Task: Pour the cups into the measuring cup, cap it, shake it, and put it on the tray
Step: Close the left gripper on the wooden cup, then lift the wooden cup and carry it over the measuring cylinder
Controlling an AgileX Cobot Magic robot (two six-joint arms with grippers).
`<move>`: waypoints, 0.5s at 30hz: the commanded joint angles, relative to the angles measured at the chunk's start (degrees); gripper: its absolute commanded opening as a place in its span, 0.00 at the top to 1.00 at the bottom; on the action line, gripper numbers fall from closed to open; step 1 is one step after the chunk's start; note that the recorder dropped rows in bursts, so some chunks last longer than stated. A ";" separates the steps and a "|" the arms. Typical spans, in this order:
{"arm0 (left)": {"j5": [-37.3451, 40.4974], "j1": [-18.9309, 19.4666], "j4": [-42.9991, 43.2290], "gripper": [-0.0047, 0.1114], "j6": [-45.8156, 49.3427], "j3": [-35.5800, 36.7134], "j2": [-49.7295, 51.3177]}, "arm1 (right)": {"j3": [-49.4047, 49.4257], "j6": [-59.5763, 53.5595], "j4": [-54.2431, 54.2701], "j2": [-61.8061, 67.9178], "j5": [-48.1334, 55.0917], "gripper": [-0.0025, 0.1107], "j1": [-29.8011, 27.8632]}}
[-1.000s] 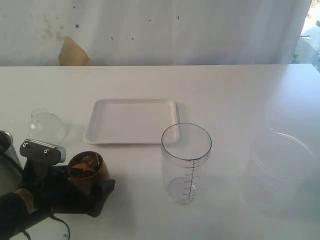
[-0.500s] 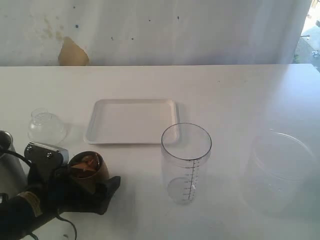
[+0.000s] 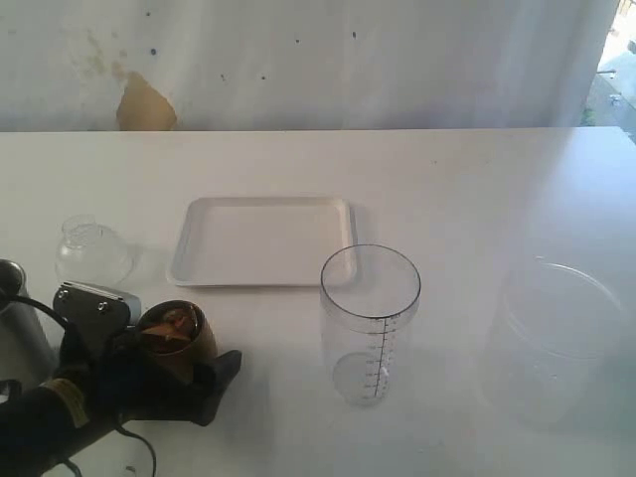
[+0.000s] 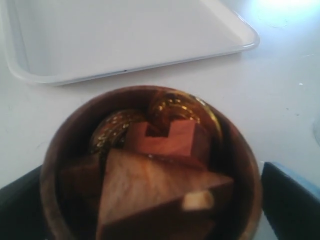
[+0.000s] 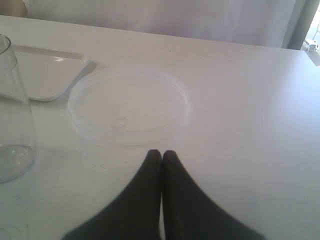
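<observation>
Your left gripper (image 3: 164, 343) has its two fingers open around the small wooden cup (image 4: 49, 175). The cup stands straight up, so the wooden blocks (image 4: 150, 195) and shiny gold pieces (image 4: 175, 107) inside do not spill. The cup is near the white tray (image 3: 263, 238). The measuring cup (image 3: 370, 323) stands to its right with its top open, ready to be filled. The clear cap (image 3: 91, 250) and the steel tumbler (image 3: 12, 288) wait close by on the left. Your right gripper (image 5: 161, 154) has its fingers pressed together on nothing. It is beside the wide clear tub (image 5: 130, 105), out of the way.
</observation>
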 commanded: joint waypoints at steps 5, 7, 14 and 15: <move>11.39 -0.10 -0.29 0.05 0.61 -4.94 -0.60 | 0.20 -0.01 -0.26 -0.28 -0.08 0.98 0.22; 15.28 -0.10 -0.29 0.05 1.46 -6.75 -0.60 | 0.20 -0.01 -0.26 -0.28 -0.08 0.98 0.22; 10.68 -0.10 0.49 0.17 1.66 -6.90 0.00 | 0.20 -0.01 -0.26 -0.28 -0.08 0.98 0.22; 10.17 -0.10 0.49 0.23 2.22 -6.80 0.00 | 0.20 -0.01 -0.26 -0.28 -0.08 0.98 0.22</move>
